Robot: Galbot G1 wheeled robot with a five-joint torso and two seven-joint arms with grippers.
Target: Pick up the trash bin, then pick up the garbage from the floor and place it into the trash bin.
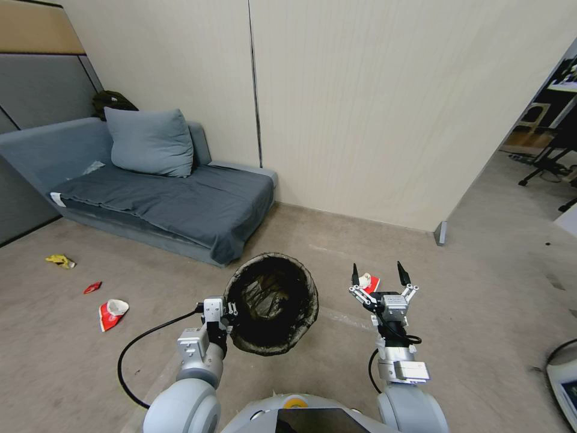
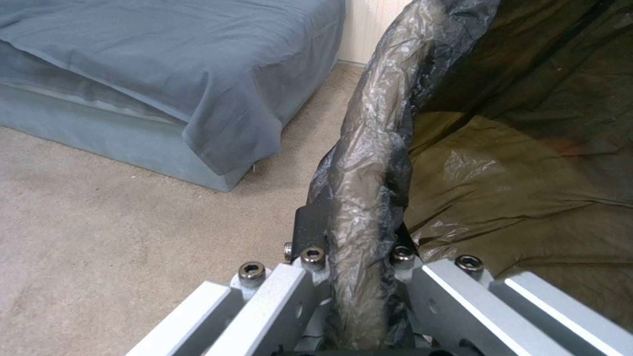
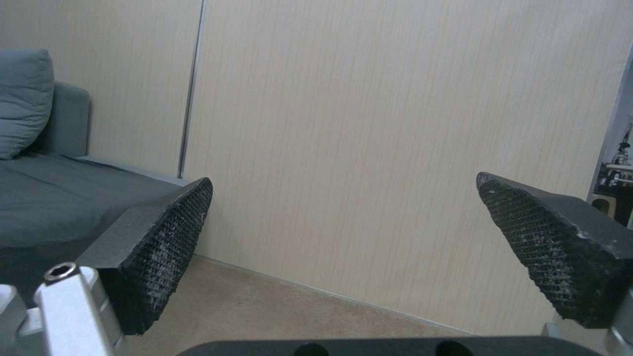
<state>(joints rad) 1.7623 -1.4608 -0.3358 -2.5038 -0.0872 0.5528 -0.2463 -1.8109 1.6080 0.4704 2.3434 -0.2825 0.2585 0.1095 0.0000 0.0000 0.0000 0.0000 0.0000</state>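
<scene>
My left gripper (image 1: 223, 314) is shut on the left rim of the trash bin (image 1: 273, 300), whose dark bag lining faces up toward the head camera. In the left wrist view the bag-wrapped rim (image 2: 369, 163) runs between the fingers of the left gripper (image 2: 356, 235). To the bin's right, my right gripper (image 1: 379, 275) is open and holds nothing; its ribbed pads (image 3: 165, 242) stand wide apart. A red-and-white wrapper (image 1: 370, 282) lies on the floor (image 1: 469, 325) just beyond it. More garbage lies at the left: a yellow wrapper (image 1: 60, 260), a red scrap (image 1: 92, 287), a red-and-white wrapper (image 1: 112, 313).
A grey-blue sofa (image 1: 174, 204) with a pillow (image 1: 150, 141) stands at the left against the beige wall (image 1: 372, 120). The wall's corner (image 1: 442, 231) opens to a passage with chair legs (image 1: 544, 165). A white object (image 1: 565, 376) sits at the right edge.
</scene>
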